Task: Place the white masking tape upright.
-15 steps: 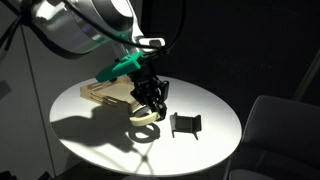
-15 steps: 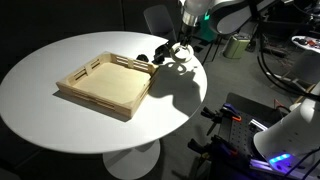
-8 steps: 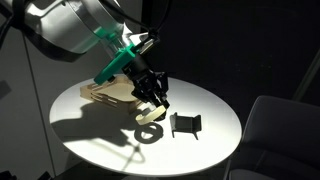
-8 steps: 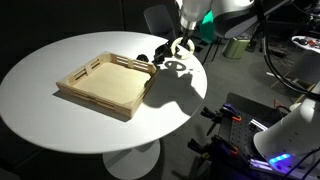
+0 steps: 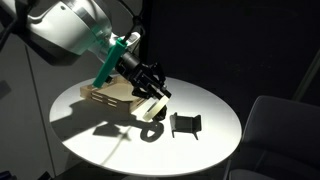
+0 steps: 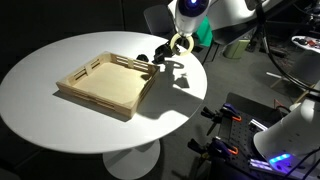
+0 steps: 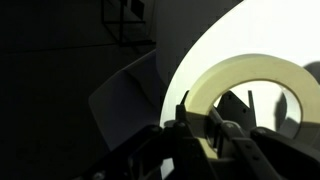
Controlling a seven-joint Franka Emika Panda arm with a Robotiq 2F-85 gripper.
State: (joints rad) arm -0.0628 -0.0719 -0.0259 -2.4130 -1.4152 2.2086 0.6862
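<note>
My gripper (image 5: 153,92) is shut on the white masking tape (image 5: 156,104), a cream-white ring, and holds it in the air above the round white table (image 5: 215,140). In an exterior view the tape (image 6: 181,42) hangs under the gripper (image 6: 180,38) over the table's far right part. In the wrist view the tape (image 7: 240,75) fills the right side as a big ring, its lower rim clamped between the two fingers (image 7: 197,125). The ring stands on edge in the grip.
A wooden tray (image 6: 103,86) (image 5: 108,98) lies on the table; it also shows behind the gripper. A black bracket-like piece (image 5: 185,124) stands on the table to the right of the tape. A small black round object (image 6: 143,59) sits beside the tray's far corner.
The gripper has raised the held tape higher, tilting the arm; the tape's shadow on the table has moved away from the ring.
</note>
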